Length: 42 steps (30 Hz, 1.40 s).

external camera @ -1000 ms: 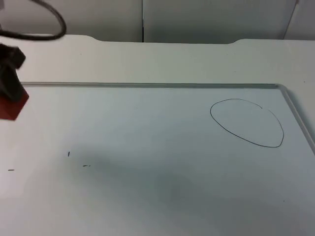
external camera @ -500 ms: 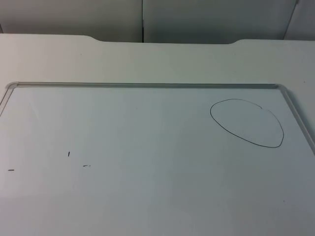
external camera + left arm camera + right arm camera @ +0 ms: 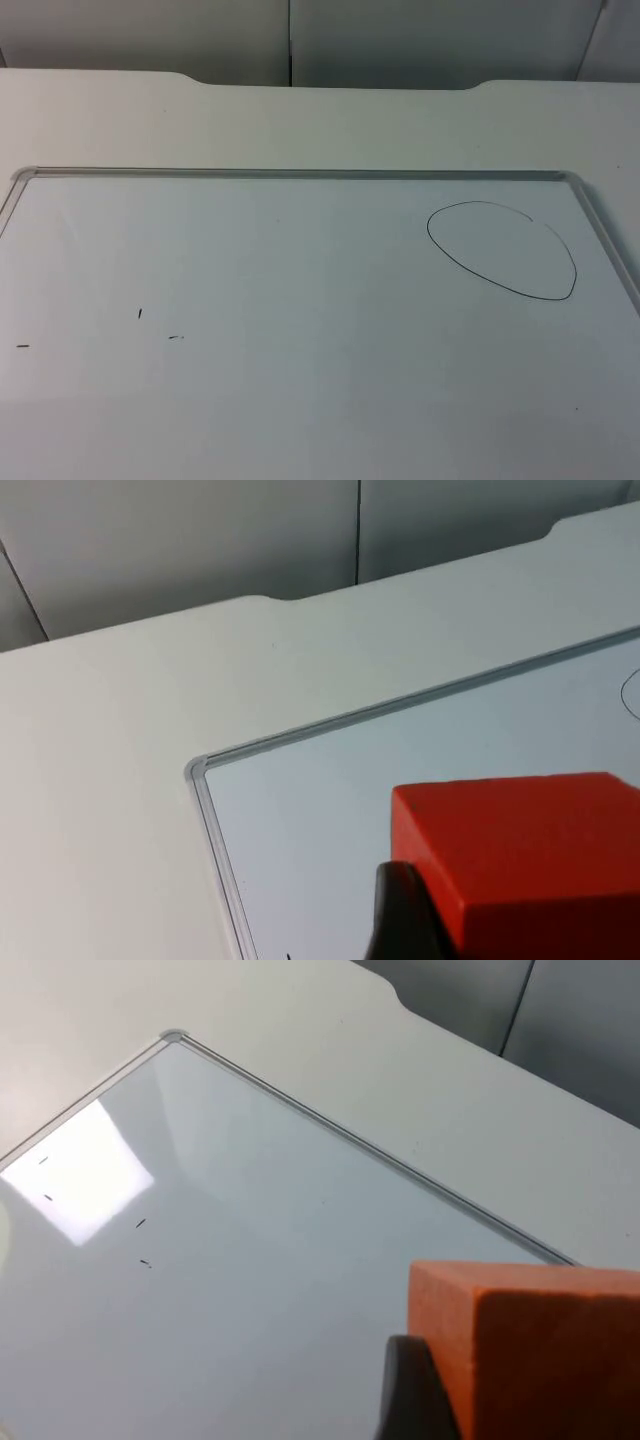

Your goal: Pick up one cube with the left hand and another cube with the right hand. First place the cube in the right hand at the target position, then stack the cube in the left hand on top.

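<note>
My left gripper [image 3: 530,925] is shut on a red cube [image 3: 510,830], held in the air by the left side of the whiteboard [image 3: 320,810]; one black finger [image 3: 400,920] presses against the cube's side. My right gripper [image 3: 540,1410] is shut on an orange cube [image 3: 530,1330], raised over the whiteboard [image 3: 250,1220], with a black finger [image 3: 410,1390] against its side. The target is a hand-drawn black oval [image 3: 500,248] on the right part of the whiteboard [image 3: 300,300] in the top view.
The whiteboard has a thin metal frame [image 3: 300,174] lying flat on the white table [image 3: 300,120]. A few small pen marks [image 3: 139,313] sit on its left half. The grey partition wall [image 3: 400,40] stands behind the table.
One second ago the left gripper with the red cube stood at the top view's left edge; it has moved off to the left. The whiteboard is unchanged.
</note>
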### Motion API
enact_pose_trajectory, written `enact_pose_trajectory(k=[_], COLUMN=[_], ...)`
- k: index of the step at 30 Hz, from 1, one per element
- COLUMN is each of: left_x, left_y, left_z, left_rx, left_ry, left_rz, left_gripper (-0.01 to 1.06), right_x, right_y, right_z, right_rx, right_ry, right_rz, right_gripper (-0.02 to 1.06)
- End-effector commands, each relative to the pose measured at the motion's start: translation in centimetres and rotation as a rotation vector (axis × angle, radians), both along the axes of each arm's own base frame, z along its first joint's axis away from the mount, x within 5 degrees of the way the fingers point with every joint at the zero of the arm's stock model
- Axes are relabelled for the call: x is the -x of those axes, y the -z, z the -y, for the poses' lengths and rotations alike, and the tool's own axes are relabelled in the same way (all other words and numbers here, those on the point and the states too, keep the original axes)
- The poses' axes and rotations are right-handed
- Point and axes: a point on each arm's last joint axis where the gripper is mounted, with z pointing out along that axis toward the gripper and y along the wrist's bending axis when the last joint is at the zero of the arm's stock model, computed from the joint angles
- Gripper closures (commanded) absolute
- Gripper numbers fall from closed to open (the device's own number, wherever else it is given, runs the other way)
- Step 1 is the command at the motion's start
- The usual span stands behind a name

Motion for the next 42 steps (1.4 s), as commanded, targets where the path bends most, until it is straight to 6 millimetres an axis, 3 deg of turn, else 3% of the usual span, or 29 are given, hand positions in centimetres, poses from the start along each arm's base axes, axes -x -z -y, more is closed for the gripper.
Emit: enact_pose_trajectory(k=[1,8,13,18,23,24,28,29,33,37,42], left_x=[0.9,1.2,1.2,1.2,1.2,1.2,1.2,1.2,1.2,1.2,1.2], left_y=[-0.2,-0.3,-0.3,-0.3,-0.3,-0.3,-0.3,-0.3,-0.3,-0.3,-0.3], left_z=[0.0,0.1,0.1,0.1,0.1,0.1,0.1,0.1,0.1,0.1,0.1], left_rx=[0.016,0.026,0.028,0.028,0.028,0.028,0.023,0.023,0.022,0.022,0.022], left_ry=[0.003,0.007,0.007,0.007,0.007,0.007,0.007,0.007,0.006,0.006,0.006], left_rz=[0.050,0.060,0.060,0.060,0.060,0.060,0.061,0.061,0.061,0.061,0.061], left_gripper=[0.99,0.99,0.99,0.99,0.99,0.99,0.99,0.99,0.99,0.99,0.99], right_x=[-0.1,-0.3,-2.1,-5.0,-9.9,-9.9,-14.2,-14.2,-18.0,-19.7,-20.9], right_y=[-0.2,-0.3,0.4,0.6,1.1,1.1,3.8,3.8,8.1,10.6,13.0], right_z=[0.1,0.1,-0.2,-1.6,-4.3,-4.3,-5.4,-5.4,-2.9,-1.6,-1.9], right_rx=[-0.026,-0.045,-0.003,0.071,0.132,0.132,0.211,0.211,0.217,0.241,0.253], right_ry=[0.015,0.041,0.113,0.114,0.102,0.102,0.098,0.098,0.194,0.237,0.238], right_rz=[0.021,0.013,-0.022,-0.101,-0.175,-0.175,-0.289,-0.289,-0.429,-0.492,-0.515], right_gripper=[1.05,1.05,1.05,1.05,1.05,1.05,1.05,1.05,1.05,1.05,1.05])
